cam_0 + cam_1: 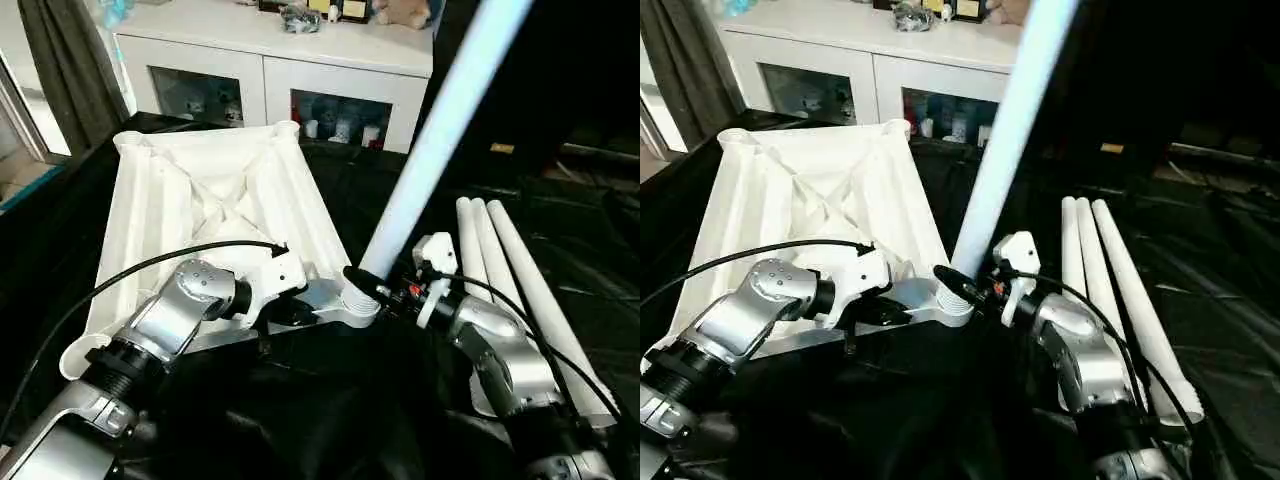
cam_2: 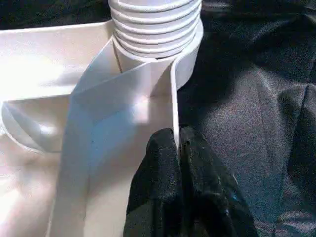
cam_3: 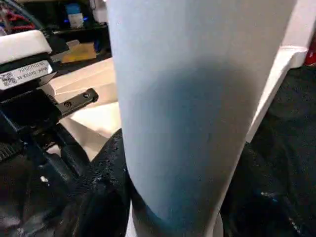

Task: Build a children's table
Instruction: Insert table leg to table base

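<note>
- Left eye view: the white table top [image 1: 215, 190] lies upside down on a black-draped surface [image 1: 330, 400], ribbed underside up, with round sockets at its corners.
- One long white leg [image 1: 440, 135] stands in the near corner socket [image 1: 358, 300] on the robot's right side of the top. It leans away and toward the robot's right, its upper end running out of sight.
- From the left wrist view, the leg's ribbed, threaded foot [image 2: 155, 24] sits in that socket.
- The left claw [image 2: 178, 148] has its black fingers [image 2: 158, 182] pinched together on the thin side rim [image 2: 174, 98] of the top, just beside the socket. One finger is on each face of the rim.
- The right claw [image 1: 372, 285] is clamped around the standing leg low down, just above the socket. In the right wrist view the tube fills the space between its two black fingers [image 3: 106, 168].
- Three more white legs [image 1: 510, 270] lie side by side on the black cloth to the robot's right of the top, touching one another. Their far ends are about level; the rightmost one's near end is in view to the right of the right forearm.
- Beyond the table top stands a white cabinet [image 1: 270, 65] with glass doors and small items on its top.
</note>
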Motion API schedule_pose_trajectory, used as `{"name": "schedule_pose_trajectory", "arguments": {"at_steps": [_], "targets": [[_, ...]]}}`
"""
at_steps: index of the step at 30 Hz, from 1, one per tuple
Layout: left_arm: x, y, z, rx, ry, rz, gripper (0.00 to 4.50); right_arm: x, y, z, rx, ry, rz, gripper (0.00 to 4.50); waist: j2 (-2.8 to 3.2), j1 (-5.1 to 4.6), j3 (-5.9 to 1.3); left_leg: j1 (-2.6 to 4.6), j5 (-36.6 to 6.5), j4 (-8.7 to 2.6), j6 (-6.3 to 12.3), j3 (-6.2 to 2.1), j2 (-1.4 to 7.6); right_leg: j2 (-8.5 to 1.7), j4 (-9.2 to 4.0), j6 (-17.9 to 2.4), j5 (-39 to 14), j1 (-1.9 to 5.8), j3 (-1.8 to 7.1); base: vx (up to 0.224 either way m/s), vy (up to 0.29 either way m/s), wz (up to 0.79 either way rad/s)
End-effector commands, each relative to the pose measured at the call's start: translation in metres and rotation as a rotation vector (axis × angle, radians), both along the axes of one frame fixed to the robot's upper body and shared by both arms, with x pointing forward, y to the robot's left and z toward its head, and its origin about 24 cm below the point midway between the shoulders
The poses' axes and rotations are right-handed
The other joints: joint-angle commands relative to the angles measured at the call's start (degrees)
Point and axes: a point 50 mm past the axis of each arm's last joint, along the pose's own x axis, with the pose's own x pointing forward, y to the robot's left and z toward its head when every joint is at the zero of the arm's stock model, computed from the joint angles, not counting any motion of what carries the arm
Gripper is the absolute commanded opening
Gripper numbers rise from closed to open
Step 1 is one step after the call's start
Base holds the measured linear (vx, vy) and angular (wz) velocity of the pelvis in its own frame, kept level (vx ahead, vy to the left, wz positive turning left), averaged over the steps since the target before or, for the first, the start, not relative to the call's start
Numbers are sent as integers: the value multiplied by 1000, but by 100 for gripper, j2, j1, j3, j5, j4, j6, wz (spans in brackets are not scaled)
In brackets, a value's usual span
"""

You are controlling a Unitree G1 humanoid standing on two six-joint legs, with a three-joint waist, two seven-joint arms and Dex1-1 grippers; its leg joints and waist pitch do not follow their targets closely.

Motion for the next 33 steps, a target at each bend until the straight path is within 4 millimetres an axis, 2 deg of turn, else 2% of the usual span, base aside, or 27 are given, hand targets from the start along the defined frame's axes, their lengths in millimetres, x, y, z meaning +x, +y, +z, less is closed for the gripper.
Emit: {"name": "schedule_pose_trajectory", "arguments": {"at_steps": [1, 3, 4, 6, 9, 11, 12, 13, 17, 19, 25, 33], "targets": [[2, 7, 4, 22, -30, -3, 0, -16, 1, -37, -94, 194, 62, 189, 19, 10, -216, 41, -1452, -459, 146, -157, 378, -841, -723, -255, -3107, 133, 431, 0, 0, 0], [0, 6, 5, 18, -25, -16, 0, -16, 0, -38, -112, 201, 87, 189, 25, 7, -232, 31, -1429, -469, 130, -170, 397, -830, -677, -300, -2889, 137, 431, 0, 0, 0], [-5, 6, 5, 12, -15, -65, 0, -14, 1, -40, -135, 216, 123, 189, 2, 4, -241, 37, -1428, -471, 131, -165, 406, -830, -665, -339, -2743, 132, 435, 0, 0, 0], [-8, 4, 6, 6, -8, -107, 0, -10, 2, -39, -147, 222, 148, 189, 13, -14, -251, 13, -1377, -476, 131, -169, 404, -825, -627, -419, -2535, 151, 438, 0, 0, 0], [-10, 3, 6, 5, -6, -126, 0, -5, 4, -37, -150, 221, 170, 189, -15, -21, -249, 25, -1389, -475, 131, -164, 401, -826, -615, -465, -2498, 155, 440, 0, 0, 0], [-10, 3, 7, 5, -7, -133, 0, -5, 4, -36, -153, 217, 186, 189, -12, -24, -248, 43, -1422, -473, 125, -156, 403, -826, -621, -485, -2494, 151, 447, 0, 0, 0], [-10, 2, 7, 7, -9, -143, 0, -4, 5, -36, -162, 207, 212, 189, -51, -35, -236, 49, -1448, -483, 123, -151, 403, -813, -619, -485, -2502, 146, 445, 0, 0, 0], [-10, 2, 8, 2, -6, -160, 0, -5, 5, -37, -165, 208, 231, 189, -63, -30, -225, 55, -1463, -482, 123, -147, 399, -823, -628, -463, -2586, 141, 450, 0, 0, 0], [-16, 2, 11, -5, 31, -229, 0, -9, 6, -40, -176, 219, 302, 189, -56, -23, -212, 83, -1508, -502, 140, -145, 401, -815, -644, -426, -2667, 126, 458, 0, 0, 0], [-17, 3, 11, -1, 40, -246, 0, -11, 7, -41, -178, 221, 319, 189, -71, -16, -220, 93, -1475, -508, 139, -138, 410, -810, -625, -459, -2525, 126, 465, 0, 0, 0], [-20, 5, 11, 13, 64, -268, 0, -12, 7, -43, -182, 215, 358, 189, -46, -16, -225, 90, -1446, -519, 112, -134, 419, -797, -569, -637, -2074, 144, 470, 0, 0, 0], [-17, 6, 12, 5, 65, -251, 0, -11, 10, -44, -176, 212, 364, 189, -58, -13, -200, 117, -1634, -536, 106, -141, 418, -808, -632, -527, -2589, 124, 471, 0, 0, 0]]}}
